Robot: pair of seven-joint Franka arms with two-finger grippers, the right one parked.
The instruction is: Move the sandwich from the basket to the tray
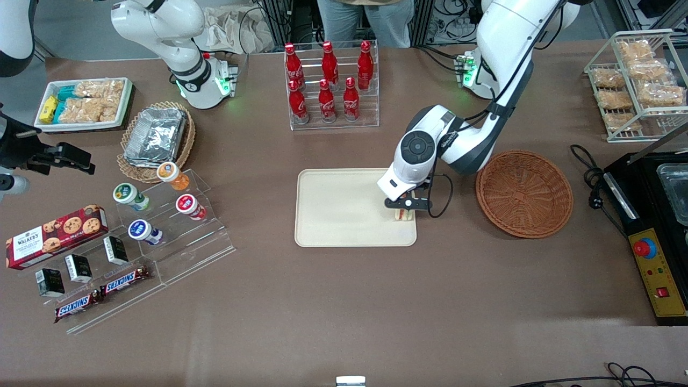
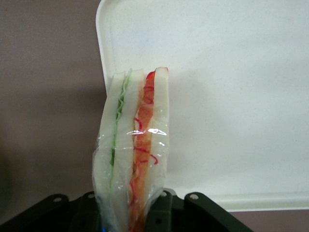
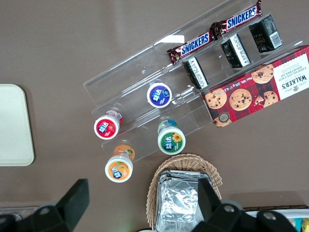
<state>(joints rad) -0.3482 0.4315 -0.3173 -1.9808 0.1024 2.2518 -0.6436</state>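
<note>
The sandwich [image 1: 404,215] [image 2: 133,140] is a film-wrapped wedge of white bread with green and orange-red filling. It stands on edge over the beige tray [image 1: 344,207] [image 2: 217,96], at the tray's end nearest the basket. My left gripper [image 1: 407,206] [image 2: 131,215] is directly above it and shut on it, with the black jaws pressed against both bread faces. Whether the sandwich touches the tray surface cannot be told. The round reddish-brown wicker basket [image 1: 524,193] sits beside the tray toward the working arm's end, with nothing in it.
A clear rack of red cola bottles [image 1: 330,86] stands farther from the front camera than the tray. A clear stepped stand [image 1: 161,236] with cups and snack bars and a tan basket with foil container [image 1: 156,137] lie toward the parked arm's end. A black appliance [image 1: 656,215] and its cable flank the basket.
</note>
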